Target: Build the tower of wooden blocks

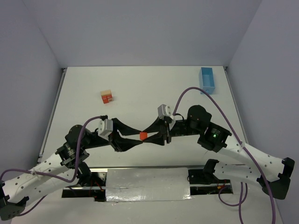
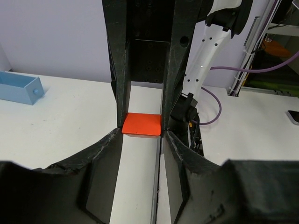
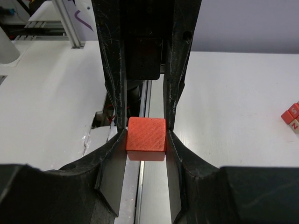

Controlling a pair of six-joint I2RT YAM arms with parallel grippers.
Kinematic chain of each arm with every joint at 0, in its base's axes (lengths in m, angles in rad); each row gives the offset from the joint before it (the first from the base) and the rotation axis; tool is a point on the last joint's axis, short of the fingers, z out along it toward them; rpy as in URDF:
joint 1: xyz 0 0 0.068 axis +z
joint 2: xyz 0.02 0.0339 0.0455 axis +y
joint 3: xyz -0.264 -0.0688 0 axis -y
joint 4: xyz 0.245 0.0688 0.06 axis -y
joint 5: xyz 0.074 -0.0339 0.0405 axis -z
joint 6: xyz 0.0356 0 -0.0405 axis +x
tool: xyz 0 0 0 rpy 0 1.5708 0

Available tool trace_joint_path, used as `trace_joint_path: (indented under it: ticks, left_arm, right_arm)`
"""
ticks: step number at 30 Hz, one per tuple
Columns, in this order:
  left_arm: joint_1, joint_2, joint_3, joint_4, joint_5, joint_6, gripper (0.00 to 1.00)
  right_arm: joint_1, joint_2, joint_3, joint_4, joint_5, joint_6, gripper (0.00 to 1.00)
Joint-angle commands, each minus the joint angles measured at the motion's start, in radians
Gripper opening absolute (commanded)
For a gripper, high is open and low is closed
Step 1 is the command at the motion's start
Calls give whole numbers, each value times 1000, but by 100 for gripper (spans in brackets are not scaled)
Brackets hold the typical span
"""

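Note:
A red-orange cube [image 1: 143,136] is held above the table's near middle, between both grippers, which meet tip to tip. My right gripper [image 3: 145,135] is shut on the cube [image 3: 146,136], its pads pressing both sides. My left gripper [image 2: 141,134] comes from the opposite side. Its fingertips [image 2: 117,134] are opening around the same cube [image 2: 141,125], a little wider than the cube. A small stack of wooden blocks [image 1: 107,97], red-orange and pale tan, stands on the table at the far left. It also shows at the right edge of the right wrist view [image 3: 292,116].
A light-blue rectangular tray [image 1: 207,80] lies at the far right of the table, also in the left wrist view [image 2: 21,88]. A foil-covered strip [image 1: 147,184] runs along the near edge between the arm bases. Purple cables [image 1: 196,91] loop from both arms.

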Motion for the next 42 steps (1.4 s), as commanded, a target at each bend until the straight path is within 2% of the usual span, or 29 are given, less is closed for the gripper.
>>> trace_joint_path:
  ticks: [1, 3, 6, 9, 26, 31, 34, 36, 42]
  left_arm:
    - [-9, 15, 26, 61, 20, 16, 52]
    - [-9, 15, 32, 47, 17, 16, 52]
    - [-9, 12, 43, 21, 13, 24, 58]
    - [-9, 9, 57, -11, 5, 36, 59]
    - [-9, -37, 52, -43, -21, 50, 53]
    - [-9, -38, 61, -48, -15, 47, 46]
    - [-9, -43, 61, -51, -22, 48, 48]
    - [-9, -44, 61, -56, -27, 48, 54]
    - [-9, -48, 64, -54, -21, 47, 50]
  right_arm:
    - [14, 16, -3, 33, 31, -23, 0]
    - [13, 20, 1, 21, 42, -25, 0]
    - [11, 29, 10, 0, 42, -35, 0]
    - [13, 26, 9, -4, 45, -40, 0]
    - [11, 8, 7, -42, 90, -43, 0]
    - [11, 19, 9, -51, 80, -46, 0]
    - [8, 19, 4, -51, 84, -49, 0]
    - [6, 14, -2, -48, 84, -48, 0]
    - [-3, 8, -10, -46, 68, -48, 0]
